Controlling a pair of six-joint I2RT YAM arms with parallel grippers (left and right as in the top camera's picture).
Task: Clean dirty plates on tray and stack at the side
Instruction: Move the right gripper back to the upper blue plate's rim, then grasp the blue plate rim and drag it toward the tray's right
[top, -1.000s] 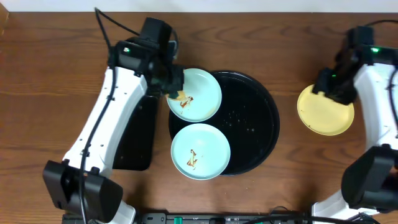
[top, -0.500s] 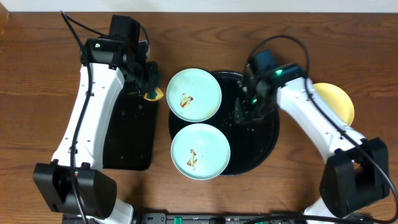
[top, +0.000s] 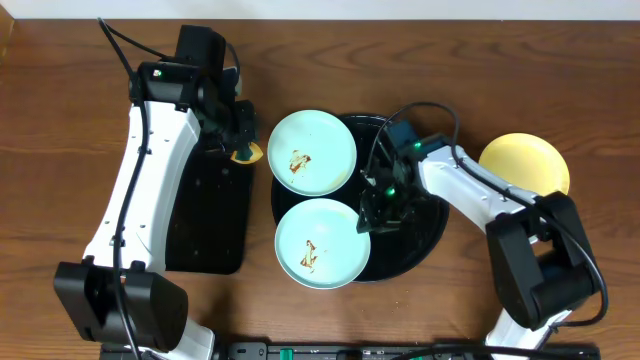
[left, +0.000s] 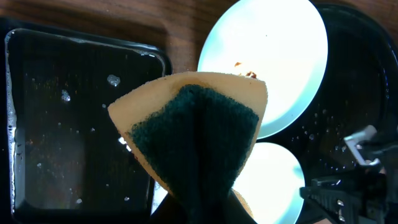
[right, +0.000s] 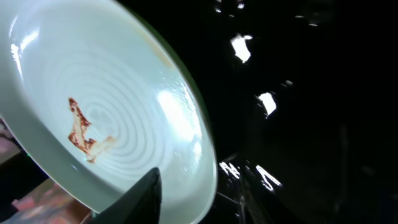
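Note:
Two pale blue plates with brown smears lie on the left half of the round black tray (top: 425, 170): an upper plate (top: 312, 152) and a lower plate (top: 322, 243). The yellow plate (top: 525, 172) lies on the table to the right of the tray. My left gripper (top: 240, 150) is shut on a yellow and green sponge (left: 193, 130), held left of the upper plate (left: 273, 56). My right gripper (top: 375, 215) is open and straddles the right rim of the lower plate (right: 106, 106). One finger is over the plate and the other over the tray (right: 311, 124).
A rectangular black tray (top: 205, 225), wet with droplets, lies at the left under my left arm and also shows in the left wrist view (left: 62, 124). The round tray's right half holds only water drops. Cables run along the table's front edge.
My right gripper left the yellow plate at the right, crossed the tray and came down at the lower blue plate's right rim. My left gripper moved the sponge left, off the upper plate.

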